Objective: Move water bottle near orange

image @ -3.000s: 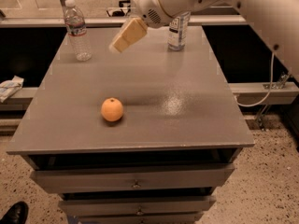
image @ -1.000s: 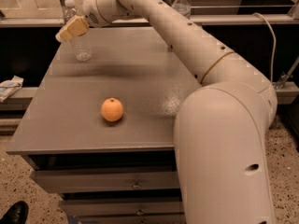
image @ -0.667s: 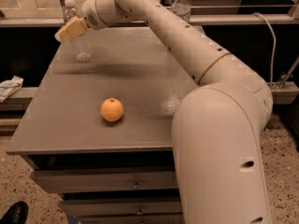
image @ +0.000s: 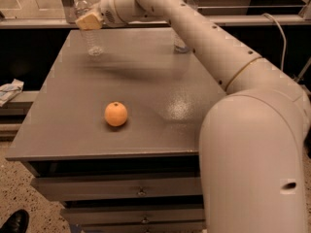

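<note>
The water bottle (image: 92, 40) is a clear ribbed bottle with a white cap, at the table's far left corner. My gripper (image: 88, 21) is closing on its upper body and covers the label band. The bottle's base rests on the tabletop. The orange (image: 115, 114) lies on the near left part of the table, well in front of the bottle and apart from it. My arm (image: 204, 38) reaches in from the right across the far side of the table.
A second clear bottle (image: 182, 21) stands at the far right of the grey table (image: 160, 130), partly hidden behind my arm. Drawers run under the table's front edge. A railing stands behind the table. A shoe (image: 14, 222) shows at the bottom left.
My gripper swung from the far middle to the left bottle. In the last second, gripper and bottle have shifted together a little farther away and to the right.
</note>
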Controlling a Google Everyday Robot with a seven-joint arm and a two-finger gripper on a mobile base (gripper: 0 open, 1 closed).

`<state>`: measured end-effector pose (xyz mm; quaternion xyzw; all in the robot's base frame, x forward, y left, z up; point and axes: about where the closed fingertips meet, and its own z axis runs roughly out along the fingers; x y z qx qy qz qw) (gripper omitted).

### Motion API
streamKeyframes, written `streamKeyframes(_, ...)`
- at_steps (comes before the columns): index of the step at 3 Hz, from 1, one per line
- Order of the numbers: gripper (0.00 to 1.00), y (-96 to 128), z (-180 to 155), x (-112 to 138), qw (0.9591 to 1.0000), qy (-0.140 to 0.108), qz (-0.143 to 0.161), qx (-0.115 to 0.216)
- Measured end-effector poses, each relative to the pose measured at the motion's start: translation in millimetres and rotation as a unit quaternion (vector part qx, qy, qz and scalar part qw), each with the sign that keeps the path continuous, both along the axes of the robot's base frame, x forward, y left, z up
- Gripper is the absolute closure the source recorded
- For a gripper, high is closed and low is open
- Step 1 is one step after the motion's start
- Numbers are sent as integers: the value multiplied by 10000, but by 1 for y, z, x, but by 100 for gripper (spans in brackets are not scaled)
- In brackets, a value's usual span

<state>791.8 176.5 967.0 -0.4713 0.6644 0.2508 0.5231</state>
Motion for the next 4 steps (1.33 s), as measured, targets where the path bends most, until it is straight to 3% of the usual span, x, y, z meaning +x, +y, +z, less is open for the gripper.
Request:
streamKeyframes(1,83,-29,26,-14,9997,-51,-145,210)
streamKeyframes(2,100,-89,49,-59,9985,45,-334,431)
streamKeyframes(3,100,-147,39,-108,9971,305,-561,423)
streamKeyframes(4,100,-187,21,-147,9951,521,-729,411)
